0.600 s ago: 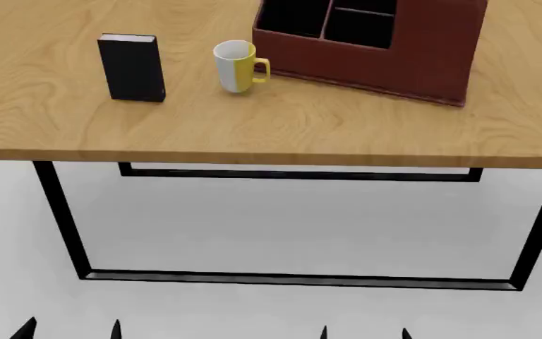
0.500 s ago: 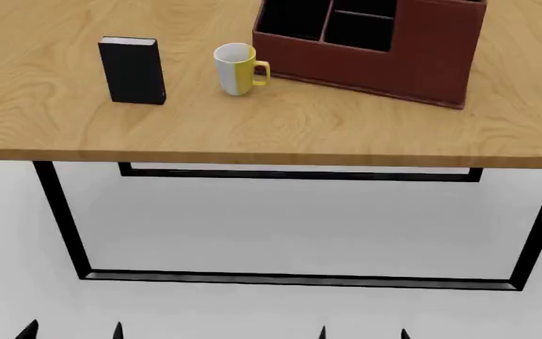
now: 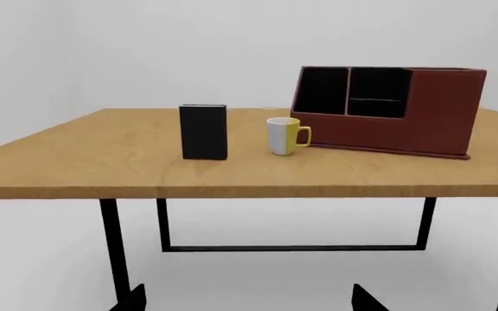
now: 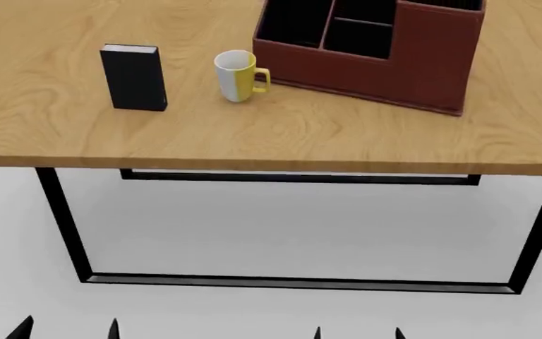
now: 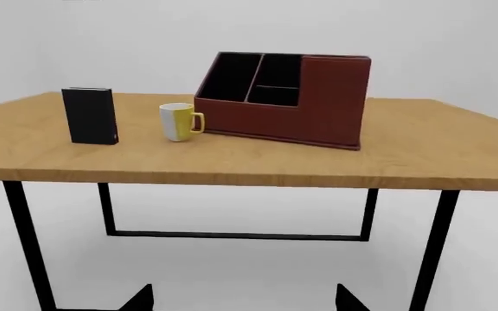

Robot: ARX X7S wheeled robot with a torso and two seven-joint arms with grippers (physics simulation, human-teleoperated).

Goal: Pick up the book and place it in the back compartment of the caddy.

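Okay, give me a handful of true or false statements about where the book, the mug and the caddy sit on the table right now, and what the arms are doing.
1. The book stands upright on the table. True.
2. The mug sits inside the caddy. False: it stands on the table, between the book and the caddy.
3. The left gripper holds the book. False: its fingers are down below the table edge, open and empty.
4. The right gripper is also low, in front of the table. True.
5. The book lies in the caddy. False: it is still on the table.
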